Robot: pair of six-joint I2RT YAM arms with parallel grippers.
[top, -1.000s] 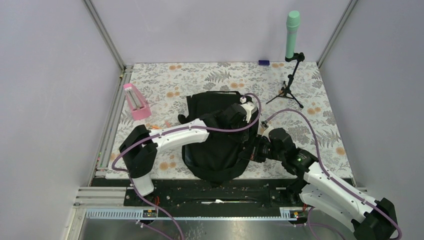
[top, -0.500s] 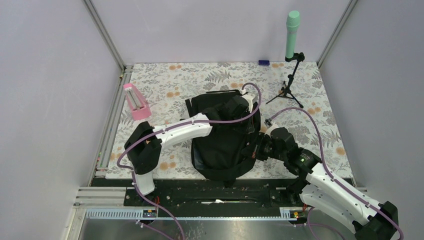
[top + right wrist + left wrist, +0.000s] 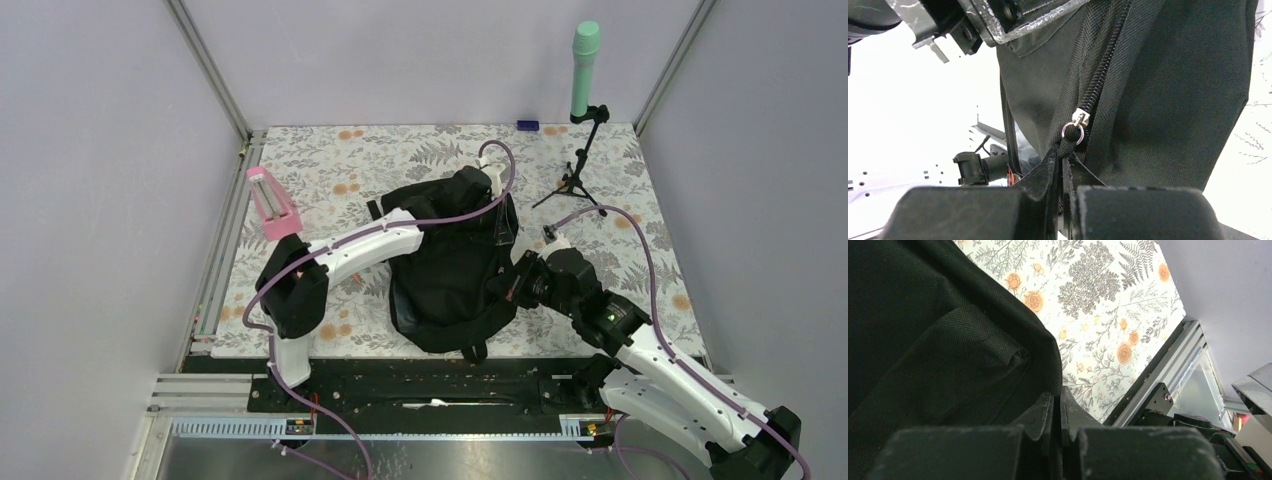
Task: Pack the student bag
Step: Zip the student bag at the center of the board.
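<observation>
- My left gripper is clenched on a fold of black fabric at the edge of the student bag. This edge is the one nearest to the black tripod.
- Compared with one second ago, this gripper is now closer to the tripod, and it has pulled the bag's top edge along with it.
- The whole bag has slid with the pull. It lies on the floral mat, near the tripod but not touching it, on the side toward my bases.
- My right gripper is closed tight on the zip pull, just under its small metal ring. It has also moved a little toward the tripod together with the bag.
- I judge that the fabric between my two grips is now more stretched, so the zip line is straighter.
- For the packing, I think this prepares the zip to run. I cannot tell from here how far the zip is open.
</observation>
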